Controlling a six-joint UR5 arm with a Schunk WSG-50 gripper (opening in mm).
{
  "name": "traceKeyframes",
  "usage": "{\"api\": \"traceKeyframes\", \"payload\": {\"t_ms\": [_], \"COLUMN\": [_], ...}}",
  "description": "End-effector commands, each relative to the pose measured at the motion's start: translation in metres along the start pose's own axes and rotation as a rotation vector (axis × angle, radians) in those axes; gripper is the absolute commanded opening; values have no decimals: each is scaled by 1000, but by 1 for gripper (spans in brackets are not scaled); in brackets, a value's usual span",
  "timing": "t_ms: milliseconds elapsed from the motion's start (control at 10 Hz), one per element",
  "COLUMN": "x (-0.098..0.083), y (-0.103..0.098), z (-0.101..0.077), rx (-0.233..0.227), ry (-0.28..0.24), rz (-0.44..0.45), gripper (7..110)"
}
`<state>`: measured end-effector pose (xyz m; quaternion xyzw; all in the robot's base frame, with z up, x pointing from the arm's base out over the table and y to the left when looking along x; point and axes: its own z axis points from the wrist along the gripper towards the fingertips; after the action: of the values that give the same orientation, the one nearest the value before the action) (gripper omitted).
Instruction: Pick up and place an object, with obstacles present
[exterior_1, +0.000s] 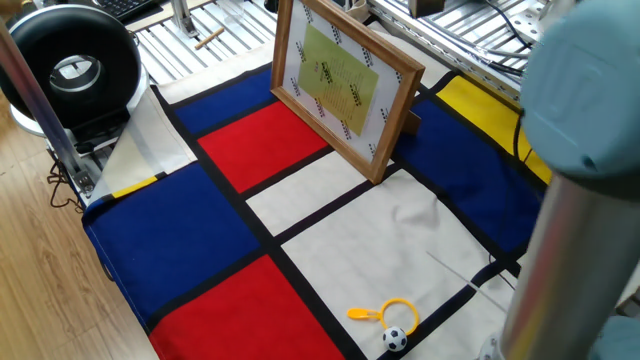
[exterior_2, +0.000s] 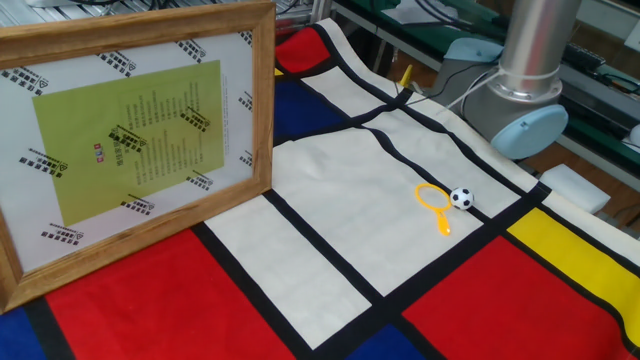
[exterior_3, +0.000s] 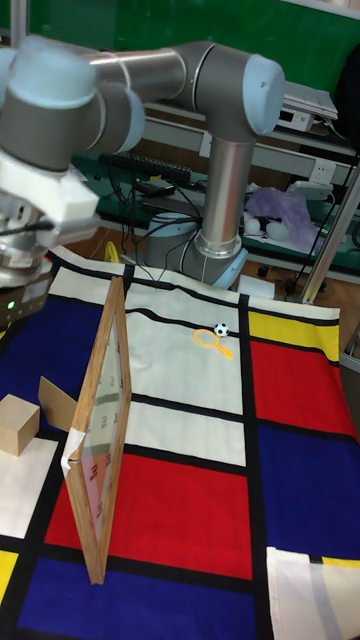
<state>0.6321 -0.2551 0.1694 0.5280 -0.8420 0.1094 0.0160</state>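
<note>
The tan wooden cube (exterior_3: 18, 425) rests on the mat at the far left of the tall fixed view, behind the upright picture frame (exterior_3: 100, 440). My gripper (exterior_3: 20, 292) hangs at the left edge, above the cube and clear of it. Its fingers are too dark and cropped to read. The frame (exterior_1: 342, 82) hides the cube in both other views, and only one shows a dark bit of the gripper, at its top edge. Its white panel with the yellow-green sheet (exterior_2: 130, 130) faces the other fixed view.
A yellow ring (exterior_2: 432, 198) and a tiny football (exterior_2: 461, 198) lie on a white patch near the arm's base (exterior_2: 530, 100). The arm's elbow (exterior_1: 580, 110) fills the right of one fixed view. A black round device (exterior_1: 70, 70) stands off the mat.
</note>
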Motion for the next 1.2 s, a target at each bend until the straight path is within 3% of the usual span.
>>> {"api": "traceKeyframes", "payload": {"t_ms": [0, 200, 400, 500, 600, 700, 800, 900, 1100], "x": [-14, -9, -13, -20, -26, -12, 11, 11, -4], "y": [-10, -3, 15, 38, 40, 39, 43, 38, 53], "z": [34, 41, 34, 30, 29, 30, 31, 31, 28], "rx": [-26, -51, -97, -151, -155, -153, -167, -150, -212], "ry": [-81, -60, -98, -126, -147, -89, 13, 13, -49], "rz": [-46, -62, -78, -58, -52, -16, 67, 104, 67], "gripper": [7, 7, 7, 7, 7, 7, 7, 7, 7]}}
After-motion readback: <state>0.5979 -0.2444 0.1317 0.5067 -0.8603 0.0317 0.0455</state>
